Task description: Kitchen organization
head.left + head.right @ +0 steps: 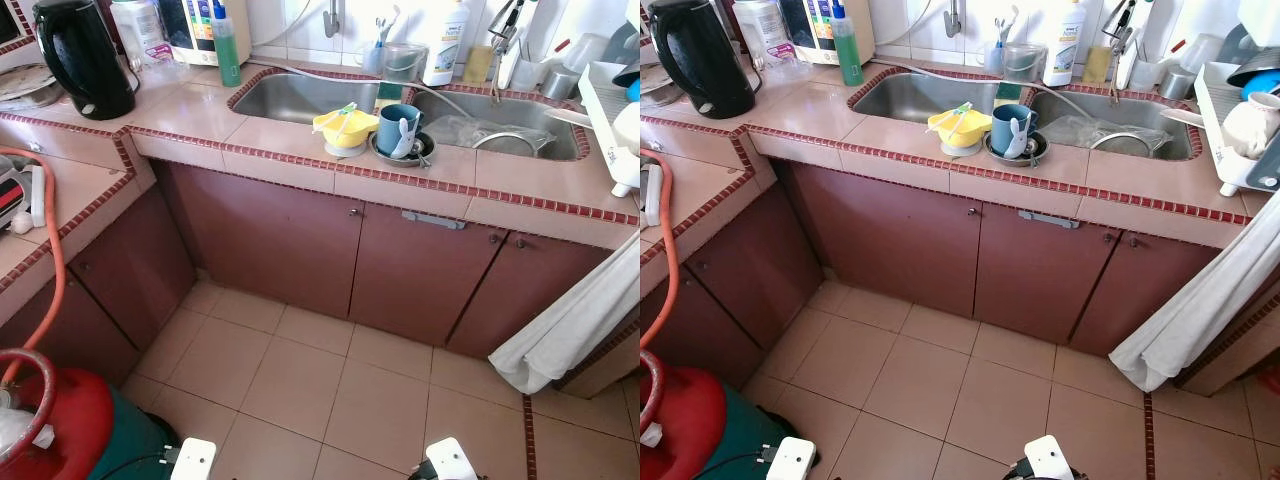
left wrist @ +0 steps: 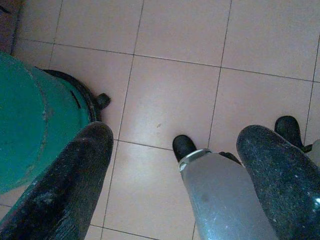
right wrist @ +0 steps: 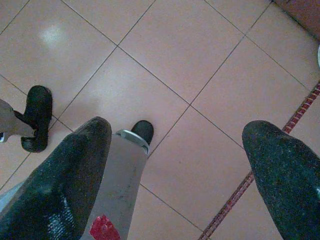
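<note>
On the tiled counter's front edge [image 1: 300,165], between the two steel sinks, a yellow bowl [image 1: 346,127] with utensils sits beside a blue cup [image 1: 398,128] that stands on a dark plate [image 1: 402,155]. The left sink [image 1: 290,95] looks bare; the right sink [image 1: 500,125] holds a clear bag or wrap. Both arms hang low, far below the counter. My left gripper [image 2: 177,135] is open over the floor tiles, next to a green gas cylinder [image 2: 35,125]. My right gripper [image 3: 179,127] is open too, above bare floor with nothing between its fingers.
A black kettle [image 1: 82,55] and a green bottle [image 1: 228,45] stand at the back left. A white dish rack [image 1: 610,120] is at the right, with a white cloth [image 1: 580,320] hanging below it. A red cylinder [image 1: 50,420] and orange hose [image 1: 55,250] are at the left. Brown cabinet doors [image 1: 300,250] are shut.
</note>
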